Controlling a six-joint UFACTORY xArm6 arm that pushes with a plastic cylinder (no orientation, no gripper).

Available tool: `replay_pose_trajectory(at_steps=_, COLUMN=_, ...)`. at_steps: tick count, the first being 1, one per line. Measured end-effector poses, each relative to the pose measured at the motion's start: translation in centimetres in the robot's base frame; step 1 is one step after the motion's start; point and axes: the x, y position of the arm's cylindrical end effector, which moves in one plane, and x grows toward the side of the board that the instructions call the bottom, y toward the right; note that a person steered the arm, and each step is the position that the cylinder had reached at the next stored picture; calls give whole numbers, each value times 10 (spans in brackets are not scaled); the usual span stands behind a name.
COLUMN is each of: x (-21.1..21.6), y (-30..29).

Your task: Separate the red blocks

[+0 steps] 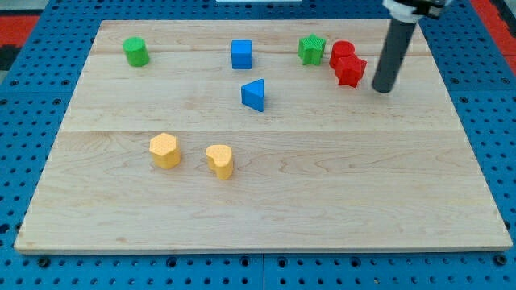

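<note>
While the pale wooden board [266, 201] lay flat on the blue perforated table [48, 97], my tip [382, 89] was seen near the view's upper right, just to the right of the two red blocks and apart from them by a narrow gap. No jaws were carried by the straight dark rod, so no open or closed state could be told. The red cylinder-like block [341, 52] and the red star-shaped block [350, 71] were pressed together, the star lying towards the view's bottom right of the other. Just to their left, the green star-shaped block [311, 49] was found almost touching the upper red one. Further left along the top, a blue cube [241, 54] and a green cylinder [135, 51] were placed well apart. A blue triangular block [254, 94] was set below the cube. Two yellow blocks, a hexagon-like one [164, 150] and a heart-like one [219, 160], were seen near each other at lower left.
</note>
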Motion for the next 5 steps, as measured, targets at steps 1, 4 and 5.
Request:
replay_pose_trajectory(at_steps=1, x=-30, y=55)
replay_pose_trajectory(at_steps=4, x=-48, y=82)
replay_pose_trajectory(at_steps=5, x=-52, y=86)
